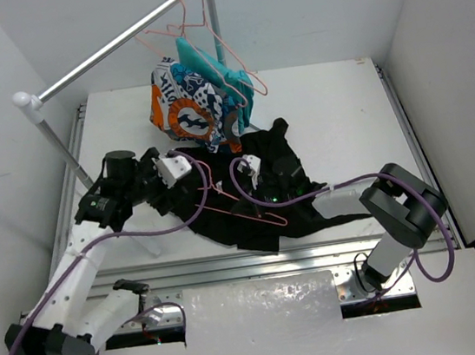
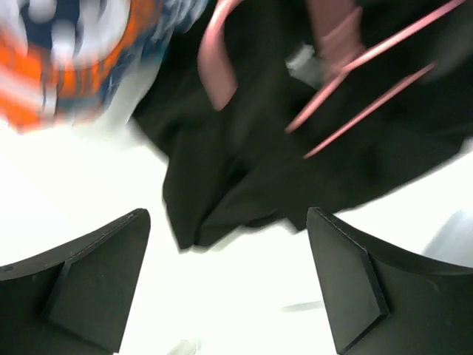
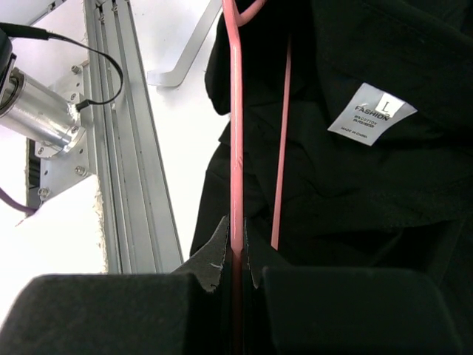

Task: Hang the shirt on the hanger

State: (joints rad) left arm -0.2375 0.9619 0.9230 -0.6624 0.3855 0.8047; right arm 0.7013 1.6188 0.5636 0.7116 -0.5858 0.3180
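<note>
The black shirt (image 1: 279, 150) lies crumpled mid-table, its white neck label (image 3: 372, 115) facing up. A salmon-pink wire hanger (image 1: 233, 206) rests across its front part. My right gripper (image 1: 257, 203) is shut on one wire of the hanger (image 3: 236, 148), which runs straight out from between its jaws (image 3: 236, 248) over the black fabric. My left gripper (image 1: 182, 185) hovers at the shirt's left edge, open, with only white table between its fingers (image 2: 96, 274). The shirt's hem (image 2: 222, 207) lies just beyond the fingertips. The left wrist view is blurred.
A metal rack rail (image 1: 107, 53) crosses the back, with spare pink hangers (image 1: 199, 16), an orange-white-blue patterned garment (image 1: 180, 106) and a teal garment (image 1: 210, 67) hanging from it. Its slanted post (image 1: 63, 148) stands left of my left arm. Aluminium rails (image 3: 122, 148) border the near edge.
</note>
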